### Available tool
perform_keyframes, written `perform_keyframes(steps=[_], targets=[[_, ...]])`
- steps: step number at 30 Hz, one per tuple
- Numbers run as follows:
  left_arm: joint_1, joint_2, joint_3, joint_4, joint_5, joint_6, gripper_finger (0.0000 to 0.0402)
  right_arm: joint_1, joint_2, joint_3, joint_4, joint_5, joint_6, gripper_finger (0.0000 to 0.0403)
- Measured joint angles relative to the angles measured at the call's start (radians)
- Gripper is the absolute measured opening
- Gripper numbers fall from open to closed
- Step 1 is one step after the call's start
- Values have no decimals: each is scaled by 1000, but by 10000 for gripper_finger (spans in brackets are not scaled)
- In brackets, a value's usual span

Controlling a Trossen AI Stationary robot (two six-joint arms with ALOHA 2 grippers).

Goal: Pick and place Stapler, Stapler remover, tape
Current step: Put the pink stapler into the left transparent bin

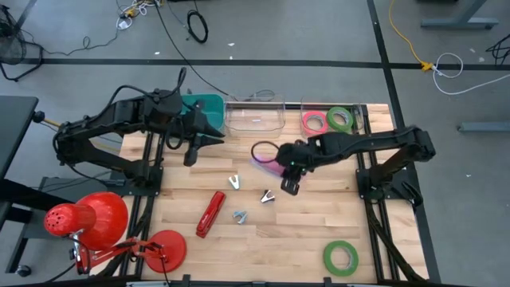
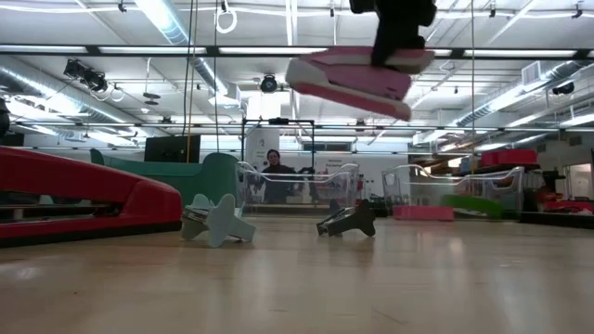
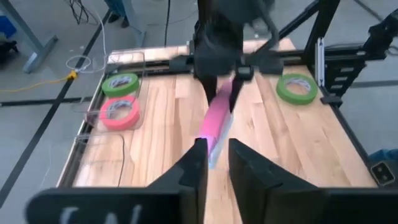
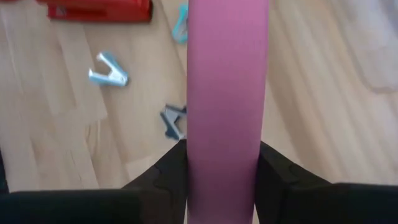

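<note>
My right gripper [image 1: 288,177] is shut on a pink stapler [image 1: 268,163] above the middle of the table. A red stapler [image 1: 209,214] lies flat toward the near left. Three staple removers [image 1: 234,182], [image 1: 267,196], [image 1: 240,216] lie around it. One green tape roll [image 1: 340,257] lies flat at the near right. A pink roll [image 1: 313,122] and a green roll [image 1: 340,118] lie in a clear bin [image 1: 362,119] at the far right. My left gripper [image 1: 198,145] hangs at the far left, fingers [image 3: 199,165] narrowly apart, with nothing between them. My right gripper pinches the pink stapler's two long sides [image 4: 194,134] between its two fingers [image 4: 168,171], near one end of it. The fingers slant down from above and lie across the stapler. It hangs clear of the table, tilted [image 2: 357,79], its free end toward the left arm.
A teal bin [image 1: 203,108] and a clear bin [image 1: 255,115] stand along the far edge. A red desk lamp [image 1: 88,219] stands at the near left corner. A black cable loop [image 1: 263,148] sticks out from my right wrist above the pink stapler. A person [image 2: 272,172] stands in the room beyond.
</note>
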Motion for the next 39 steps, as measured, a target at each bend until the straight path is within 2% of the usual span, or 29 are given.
perform_keyframes(steps=[9, 22, 39], targets=[[0, -35, -1, -90, -13, 3, 5, -96, 0, 120, -6, 3, -84, 123], [0, -99, -1, -149, -20, 25, 3, -273, 0, 262, 1, 4, -221, 123], [0, -111, -1, -149, -18, 4, 1, -483, 1, 265, 75, -17, -393, 123]])
